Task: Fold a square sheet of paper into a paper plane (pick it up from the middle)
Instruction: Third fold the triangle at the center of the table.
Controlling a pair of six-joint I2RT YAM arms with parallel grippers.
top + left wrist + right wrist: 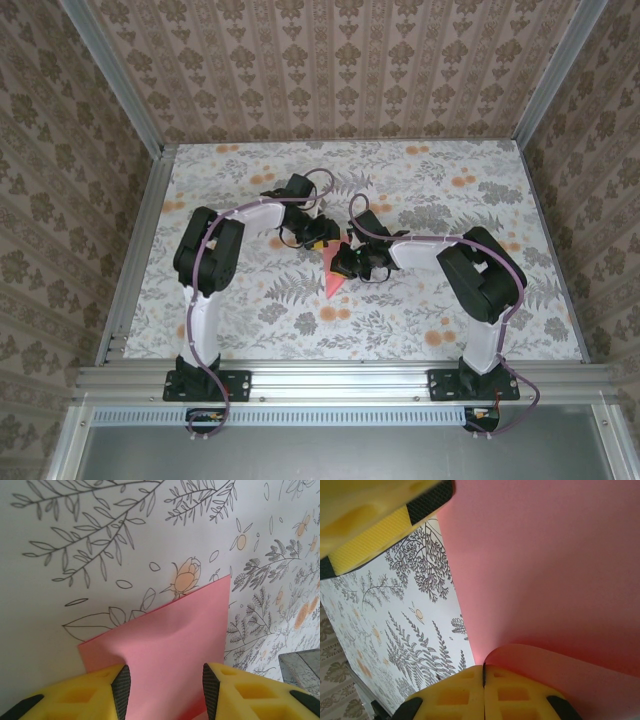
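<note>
The square sheet of paper [334, 282] is salmon pink and lies partly folded at the middle of the table, its point toward the near edge. In the left wrist view the paper [170, 630] bulges slightly as it passes between and under my left gripper [163, 685], whose yellow fingers stand open astride it. My right gripper [484, 672] is shut, and a curled-up flap of the paper [545, 555] runs into its jaw seam. The left gripper's finger [385, 510] shows at the upper left of the right wrist view. From above, the left gripper [316, 240] and right gripper [348, 262] sit close together.
The table [250, 300] wears a white cloth printed with grey ferns and orange flowers. Aluminium rails [330, 378] frame it at the front and sides. Wallpapered walls [330, 70] close in the back and both sides.
</note>
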